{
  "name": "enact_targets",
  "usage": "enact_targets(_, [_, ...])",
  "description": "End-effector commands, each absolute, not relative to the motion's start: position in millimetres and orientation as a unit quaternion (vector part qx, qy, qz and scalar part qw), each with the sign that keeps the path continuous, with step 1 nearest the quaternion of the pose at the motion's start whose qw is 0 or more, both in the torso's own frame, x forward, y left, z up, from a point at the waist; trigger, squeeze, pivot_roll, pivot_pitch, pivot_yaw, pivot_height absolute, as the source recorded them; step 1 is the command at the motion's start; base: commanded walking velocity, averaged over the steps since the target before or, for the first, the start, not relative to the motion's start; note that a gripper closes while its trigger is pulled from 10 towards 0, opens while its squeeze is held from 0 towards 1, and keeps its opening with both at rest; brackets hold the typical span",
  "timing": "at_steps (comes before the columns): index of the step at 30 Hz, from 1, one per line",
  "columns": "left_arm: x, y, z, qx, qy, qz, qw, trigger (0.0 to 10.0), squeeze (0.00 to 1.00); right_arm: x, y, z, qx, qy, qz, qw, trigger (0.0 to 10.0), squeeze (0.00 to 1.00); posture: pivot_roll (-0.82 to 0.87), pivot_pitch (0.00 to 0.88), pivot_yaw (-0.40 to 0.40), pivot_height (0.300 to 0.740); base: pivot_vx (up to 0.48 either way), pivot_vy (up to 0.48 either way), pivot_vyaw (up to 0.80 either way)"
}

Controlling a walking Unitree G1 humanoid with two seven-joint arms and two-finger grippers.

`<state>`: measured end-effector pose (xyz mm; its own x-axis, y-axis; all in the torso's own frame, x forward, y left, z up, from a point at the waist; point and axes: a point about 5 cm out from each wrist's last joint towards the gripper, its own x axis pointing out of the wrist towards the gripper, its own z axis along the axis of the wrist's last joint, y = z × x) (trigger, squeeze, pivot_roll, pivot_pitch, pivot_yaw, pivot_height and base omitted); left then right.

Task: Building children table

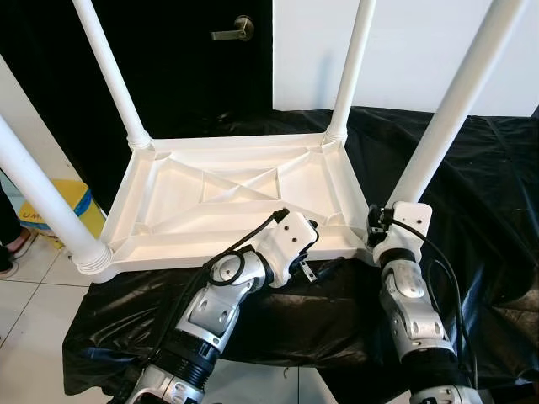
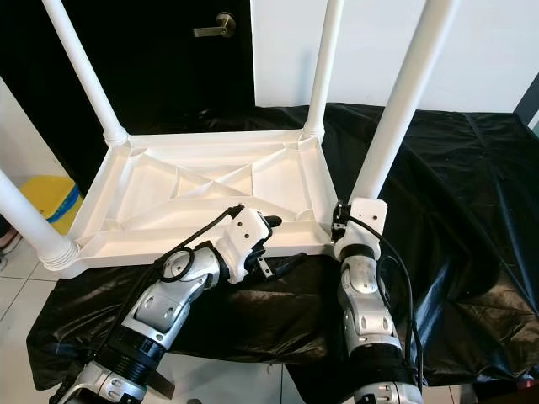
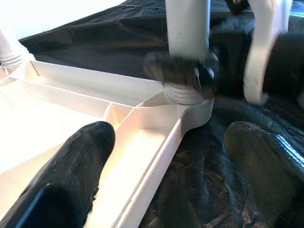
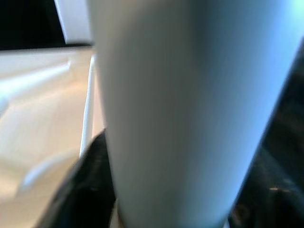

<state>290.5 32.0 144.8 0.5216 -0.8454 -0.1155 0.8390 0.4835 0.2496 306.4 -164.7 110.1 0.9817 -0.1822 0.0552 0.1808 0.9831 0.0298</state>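
White plastic table (image 1: pixel 227 194) lies upside down on the black sheet (image 1: pixel 488 194), legs up. Right gripper (image 1: pixel 381 229) seemingly clamps the near leg (image 1: pixel 446 126) low; left gripper (image 3: pixel 166 156), spread, straddles the rim. Light, stiff, slippery.

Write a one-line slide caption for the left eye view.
Right gripper at a white leg of the upturned table top; left gripper at its near edge.

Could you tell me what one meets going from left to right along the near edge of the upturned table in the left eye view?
Near-left leg → left gripper → right gripper → near-right leg.
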Motion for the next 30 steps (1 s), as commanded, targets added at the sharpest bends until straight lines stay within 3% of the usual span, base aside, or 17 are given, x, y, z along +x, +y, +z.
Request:
enact_targets(1, [294.4, 35.7, 142.6, 0.138, -0.009, -0.456, 0.879, 10.0, 0.00, 305.6, -166.2, 105.9, 0.016, -0.018, -0.091, 0.996, 10.0, 1.00, -0.12, 0.000, -0.015, 0.740, 0.000, 0.000, 0.00])
enact_targets(12, [300.9, 38.6, 146.0, 0.146, -0.015, -0.451, 0.880, 10.0, 0.00, 295.7, -184.0, 117.5, 0.008, -0.065, 0.032, 0.997, 10.0, 1.00, -0.13, 0.000, -0.007, 0.740, 0.000, 0.000, 0.00])
enact_targets(13, [300.6, 38.9, 145.7, 0.148, -0.014, -0.453, 0.879, 10.0, 0.00, 294.3, -184.1, 117.8, 0.004, -0.064, 0.062, 0.996, 10.0, 0.61, -0.13, 0.000, -0.004, 0.740, 0.000, 0.000, 0.00])
enact_targets(15, [300.3, 39.1, 145.4, 0.149, -0.013, -0.454, 0.878, 10.0, 0.00, 293.3, -184.0, 117.9, 0.001, -0.064, 0.083, 0.994, 10.0, 0.61, -0.13, 0.000, -0.004, 0.740, 0.000, 0.000, 0.00])
enact_targets(16, [299.9, 39.0, 145.2, 0.149, -0.012, -0.456, 0.877, 10.0, 0.00, 294.1, -184.9, 117.9, -0.008, -0.062, 0.109, 0.992, 10.0, 0.00, -0.14, 0.000, 0.000, 0.740, 0.000, 0.000, 0.00])
enact_targets(23, [301.1, 37.3, 145.2, 0.155, -0.013, -0.460, 0.874, 10.0, 0.00, 309.5, -189.7, 117.8, -0.034, -0.039, 0.187, 0.981, 10.0, 0.00, -0.13, 0.000, 0.002, 0.740, 0.000, 0.000, 0.00])
enact_targets(24, [301.5, 36.9, 146.4, 0.155, -0.015, -0.460, 0.874, 10.0, 0.00, 314.9, -191.8, 118.0, -0.046, -0.032, 0.196, 0.979, 7.1, 0.00, -0.12, 0.000, -0.002, 0.740, 0.000, 0.000, 0.00])
enact_targets(26, [301.7, 36.8, 146.8, 0.155, -0.016, -0.460, 0.874, 10.0, 0.00, 316.3, -192.7, 117.9, -0.049, -0.030, 0.196, 0.979, 7.1, 0.00, -0.12, 0.000, -0.003, 0.740, 0.000, 0.000, 0.00])
enact_targets(27, [302.0, 36.8, 147.2, 0.157, -0.017, -0.459, 0.875, 10.0, 0.00, 317.0, -194.1, 116.9, -0.056, -0.026, 0.196, 0.979, 0.0, 0.00, -0.11, 0.000, -0.008, 0.740, 0.000, 0.000, 0.00])
enact_targets(30, [302.2, 36.8, 147.4, 0.158, -0.018, -0.458, 0.875, 10.0, 0.00, 317.2, -195.2, 116.3, -0.062, -0.023, 0.198, 0.978, 0.0, 0.00, -0.11, 0.000, -0.008, 0.740, 0.000, 0.000, 0.00])
